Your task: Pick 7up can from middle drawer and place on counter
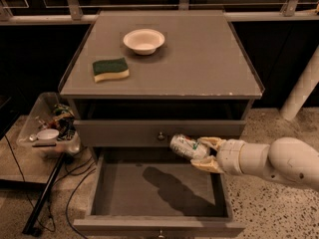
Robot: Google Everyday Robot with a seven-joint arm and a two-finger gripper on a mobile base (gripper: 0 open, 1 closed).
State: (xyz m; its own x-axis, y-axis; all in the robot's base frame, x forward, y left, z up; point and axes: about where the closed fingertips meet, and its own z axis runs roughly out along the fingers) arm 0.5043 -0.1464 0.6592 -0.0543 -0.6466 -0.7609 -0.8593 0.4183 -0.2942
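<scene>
The 7up can (185, 146), silvery-white with green markings, is held on its side in my gripper (205, 154). The gripper comes in from the right on a white arm and is shut on the can. It holds the can above the open middle drawer (158, 191), level with the front of the knobbed drawer (159, 133) above it. The can's shadow falls on the middle drawer's flat grey floor. The counter (199, 59) is the grey cabinet top above.
A white bowl (143, 40) and a green and yellow sponge (110, 69) lie on the counter's left half. A clear bin of clutter (47, 126) stands left of the cabinet, with cables on the floor. A white pole (304, 83) leans at the right.
</scene>
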